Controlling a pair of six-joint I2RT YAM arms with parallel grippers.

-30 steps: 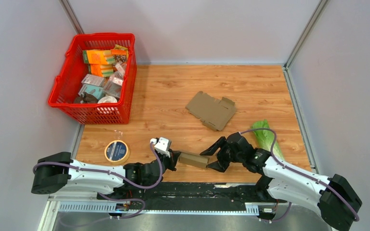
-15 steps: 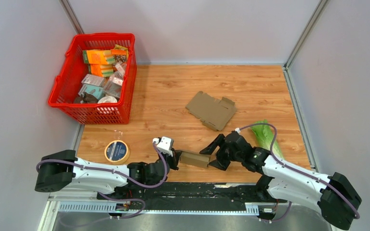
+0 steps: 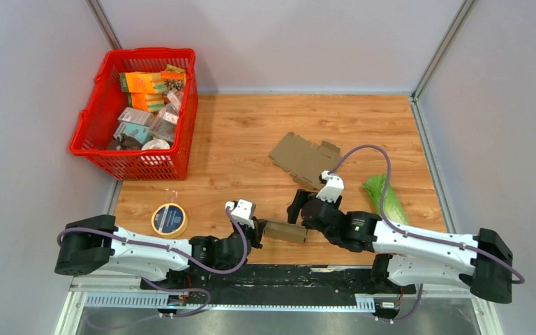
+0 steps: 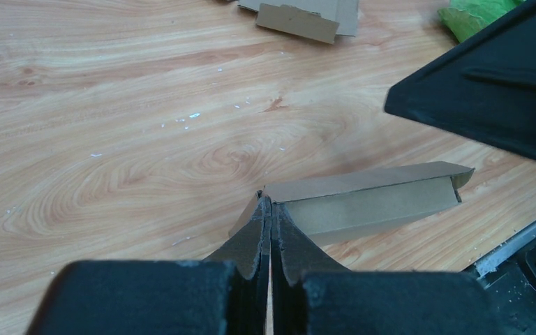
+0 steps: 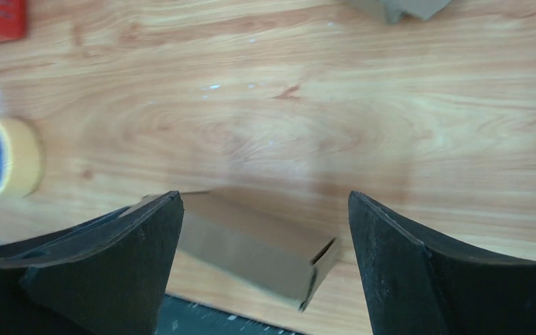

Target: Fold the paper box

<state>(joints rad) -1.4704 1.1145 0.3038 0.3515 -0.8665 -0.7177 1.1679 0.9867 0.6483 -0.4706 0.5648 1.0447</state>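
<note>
A small, partly folded brown paper box [image 3: 283,231] lies near the table's front edge. It shows in the left wrist view [image 4: 370,206] and the right wrist view [image 5: 251,248]. My left gripper [image 3: 257,229] is shut on the box's left end flap [image 4: 271,209]. My right gripper [image 3: 303,220] is open, its fingers spread wide over the box's right end [image 5: 264,202] without touching it. A second, flat cardboard blank [image 3: 307,159] lies unfolded at mid-table.
A red basket [image 3: 84,132] full of packets stands at the far left. A tape roll [image 3: 169,218] lies left of my left gripper. A green lettuce [image 3: 385,199] lies to the right. The black rail [image 3: 279,276] runs along the table's near edge.
My right arm has risen and turned so that its open gripper now hangs over the box's right end. My left gripper has crept slightly right, still holding the flap.
</note>
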